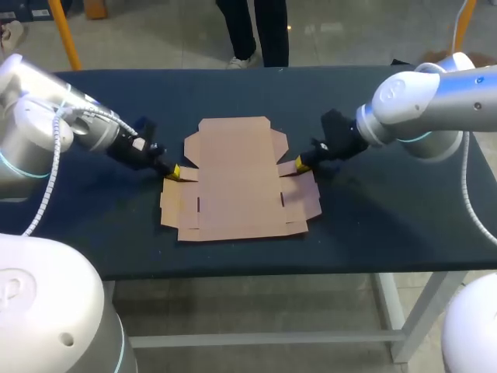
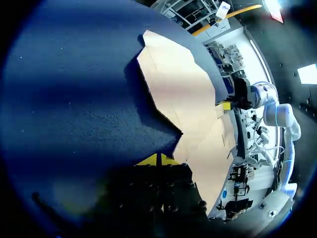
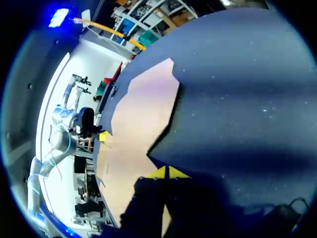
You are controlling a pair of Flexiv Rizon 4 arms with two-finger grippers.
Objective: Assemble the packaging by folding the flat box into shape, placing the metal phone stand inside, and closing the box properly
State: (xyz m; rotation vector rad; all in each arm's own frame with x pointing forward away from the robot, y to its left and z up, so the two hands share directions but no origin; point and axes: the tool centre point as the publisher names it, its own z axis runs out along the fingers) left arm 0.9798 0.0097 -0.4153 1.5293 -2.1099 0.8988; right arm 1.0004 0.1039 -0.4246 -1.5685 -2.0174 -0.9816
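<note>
A flat brown cardboard box blank (image 1: 237,180) lies unfolded in the middle of the dark table (image 1: 388,217). My left gripper (image 1: 174,172) rests at the blank's left side flap, its yellow tips together. My right gripper (image 1: 299,164) sits at the right side flap, also shut. In the left wrist view the blank (image 2: 190,106) stretches ahead of my shut left gripper (image 2: 157,159), with my other arm's yellow tip (image 2: 226,105) at its far edge. The right wrist view has the blank (image 3: 138,124) ahead of my shut right gripper (image 3: 166,172). No metal phone stand is in view.
The dark table top has bare room around the blank on every side. Its front edge (image 1: 256,272) runs close below the blank.
</note>
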